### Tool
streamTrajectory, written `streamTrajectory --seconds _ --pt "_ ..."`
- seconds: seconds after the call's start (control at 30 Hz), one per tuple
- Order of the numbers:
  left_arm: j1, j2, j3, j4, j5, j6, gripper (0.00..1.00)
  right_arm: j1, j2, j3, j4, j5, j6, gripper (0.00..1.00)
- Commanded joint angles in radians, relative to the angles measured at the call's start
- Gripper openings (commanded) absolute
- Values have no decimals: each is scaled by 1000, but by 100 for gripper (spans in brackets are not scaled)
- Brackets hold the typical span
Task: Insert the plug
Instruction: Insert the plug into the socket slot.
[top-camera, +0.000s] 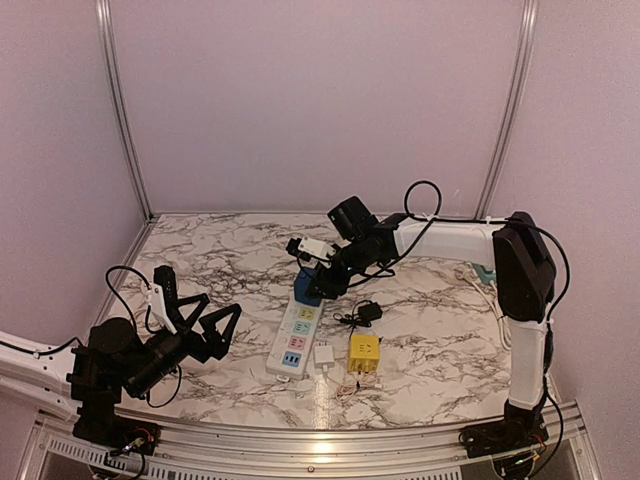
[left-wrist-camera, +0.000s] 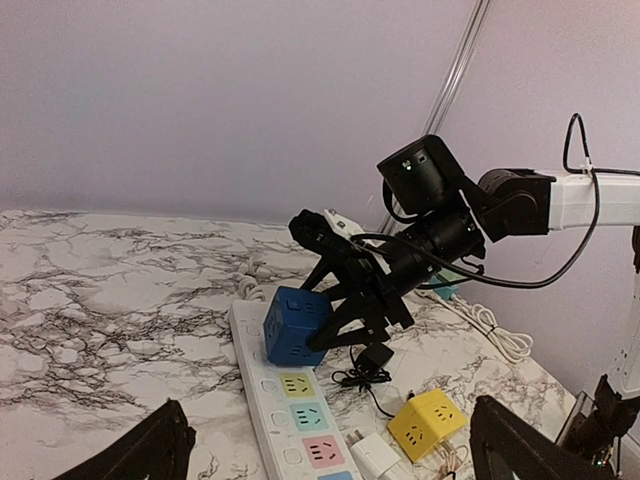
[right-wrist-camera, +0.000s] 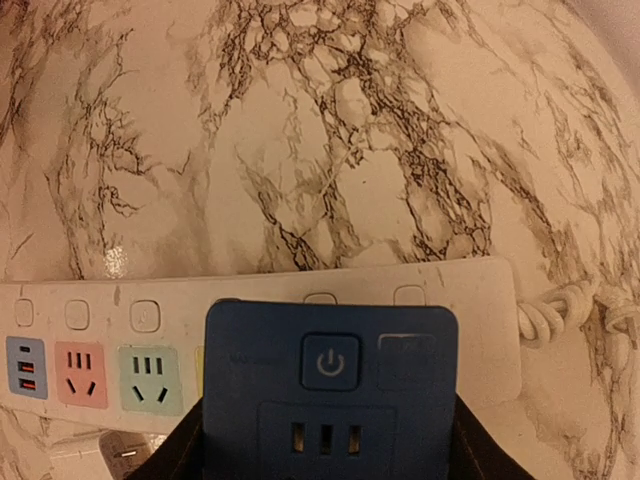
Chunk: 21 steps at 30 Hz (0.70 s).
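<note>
The table (top-camera: 440, 320) carries the strip (top-camera: 300, 325), sockets up. The right gripper (left-wrist-camera: 335, 315) clamps the blue cube (right-wrist-camera: 330, 370) by its sides, tilted at the strip's far end, likely lining up prongs. The left gripper (top-camera: 215, 312) idles aside, jaws wide apart.

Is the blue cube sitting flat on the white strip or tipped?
Tipped. In the left wrist view the blue cube leans at an angle over the white power strip, clamped in the right gripper. Prongs: cannot tell.
</note>
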Motion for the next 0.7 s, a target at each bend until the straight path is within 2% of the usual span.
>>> streamTrajectory --seconds 0.0,0.43,0.67 --pt "5 -3 -17 27 -18 -1 99 -13 29 13 -12 107 19 0" --pt "5 -15 -31 35 -16 2 99 -15 13 44 -57 122 -22 0" --pt "5 -18 -33 39 -15 1 99 -25 7 77 -68 61 -4 0"
